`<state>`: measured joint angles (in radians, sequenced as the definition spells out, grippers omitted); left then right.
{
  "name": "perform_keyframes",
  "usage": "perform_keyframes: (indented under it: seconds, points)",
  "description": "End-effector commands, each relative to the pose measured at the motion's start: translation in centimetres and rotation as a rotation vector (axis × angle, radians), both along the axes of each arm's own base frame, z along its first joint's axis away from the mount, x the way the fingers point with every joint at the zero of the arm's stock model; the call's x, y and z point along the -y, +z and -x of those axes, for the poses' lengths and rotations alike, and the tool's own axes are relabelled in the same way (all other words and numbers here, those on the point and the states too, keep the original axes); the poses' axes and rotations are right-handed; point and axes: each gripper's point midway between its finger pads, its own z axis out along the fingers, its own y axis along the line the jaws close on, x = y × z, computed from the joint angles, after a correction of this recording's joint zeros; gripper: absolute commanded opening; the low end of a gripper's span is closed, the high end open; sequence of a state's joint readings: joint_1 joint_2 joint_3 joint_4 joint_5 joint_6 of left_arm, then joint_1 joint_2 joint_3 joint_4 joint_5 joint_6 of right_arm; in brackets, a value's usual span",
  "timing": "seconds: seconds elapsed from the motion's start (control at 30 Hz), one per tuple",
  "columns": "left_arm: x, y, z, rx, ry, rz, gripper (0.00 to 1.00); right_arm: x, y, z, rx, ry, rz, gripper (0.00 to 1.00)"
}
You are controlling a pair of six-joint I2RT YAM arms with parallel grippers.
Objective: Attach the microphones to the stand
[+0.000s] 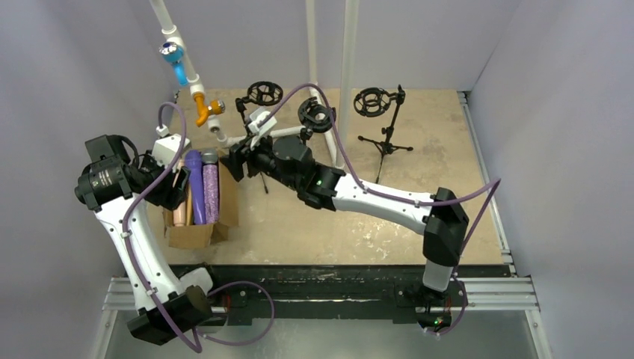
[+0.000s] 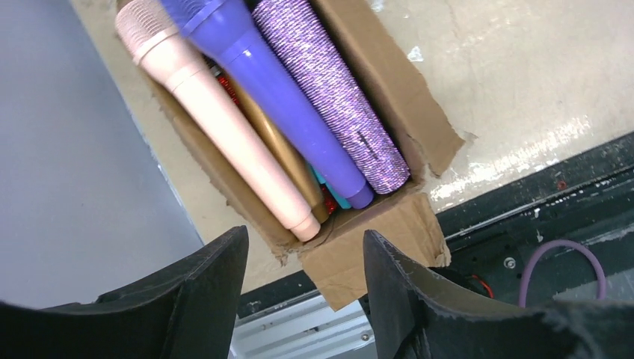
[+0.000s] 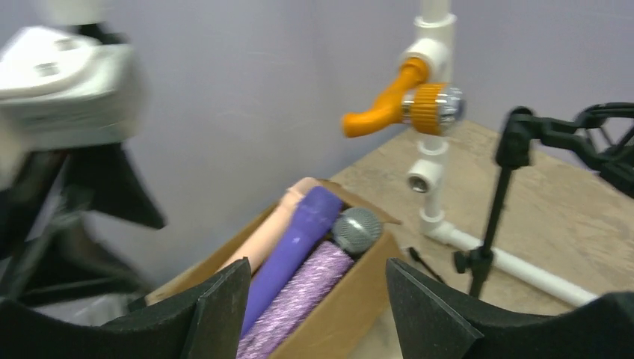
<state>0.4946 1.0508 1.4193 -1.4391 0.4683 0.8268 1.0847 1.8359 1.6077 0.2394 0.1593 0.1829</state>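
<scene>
We have no microphones on the white plastic pipe stand (image 1: 196, 82), just the blue tap and the orange tap; the microphones (image 2: 277, 82) lie in the brown cardboard box (image 1: 191, 235). Left gripper (image 2: 305, 277) and right gripper (image 3: 318, 299) gape empty

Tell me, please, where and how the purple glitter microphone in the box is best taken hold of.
Probably its shaft, mid-length, from straight above. The purple glitter microphone lies on top, between the cardboard box wall and the purple microphone, so only its upper side is free.
</scene>
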Motion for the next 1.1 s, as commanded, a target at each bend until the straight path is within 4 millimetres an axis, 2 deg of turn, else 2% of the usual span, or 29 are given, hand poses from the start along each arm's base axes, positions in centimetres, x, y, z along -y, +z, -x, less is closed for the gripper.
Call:
perform_keyframes:
  seconds: [0.0,0.1,0.17,0.4,0.67,0.87,1.07]
  points:
    - [-1.9,0.5,-0.8,0.031,0.114,-0.001,0.56,-1.7,-1.8,5.1,-0.020,0.058,0.034,0.71]
    - [-2.3,0.0,-0.6,0.025,0.147,0.014,0.55,-3.4,-4.7,7.1,-0.060,0.098,0.122,0.71]
    - [-2.4,-0.2,-0.5,0.025,0.156,0.023,0.54,-3.8,-6.3,7.5,-0.081,0.098,0.163,0.71]
    - [-2.7,-0.7,-0.2,0.006,0.151,0.032,0.48,-4.3,-11.7,6.5,-0.132,0.042,0.291,0.68]
    - [-3.8,-2.1,-0.4,-0.019,0.175,0.020,0.47,-6.8,-14.3,6.0,-0.161,0.063,0.352,0.67]
    - [-4.7,-3.3,-0.8,-0.052,0.195,0.024,0.47,-7.3,-14.8,5.4,-0.198,0.051,0.364,0.64]
    - [-6.9,-6.1,-0.8,-0.117,0.236,-0.023,0.35,-4.8,-10.8,4.1,-0.237,0.008,0.275,0.70]
